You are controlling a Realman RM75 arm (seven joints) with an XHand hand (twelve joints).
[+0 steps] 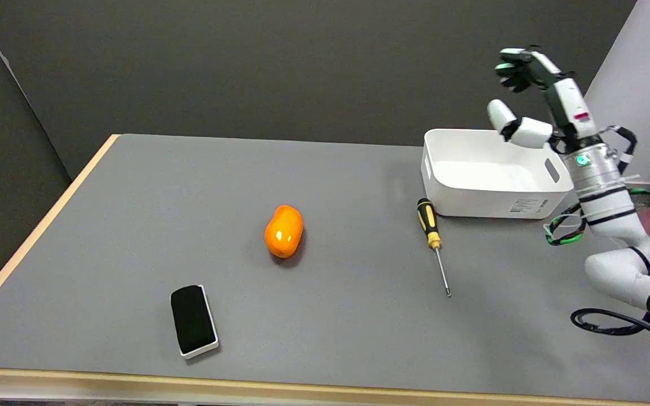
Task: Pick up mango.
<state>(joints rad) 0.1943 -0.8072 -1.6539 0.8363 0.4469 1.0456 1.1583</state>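
An orange mango lies on the grey table near its middle, nothing touching it. My right hand is raised in the air far to the right, above the white bin's far right corner. Its fingers are spread and hold nothing. A wide stretch of table separates the hand from the mango.
A white bin stands at the back right, with nothing seen inside. A black-and-yellow screwdriver lies just left of the bin's front. A black-and-white eraser block rests near the front edge. Cables trail by my right arm.
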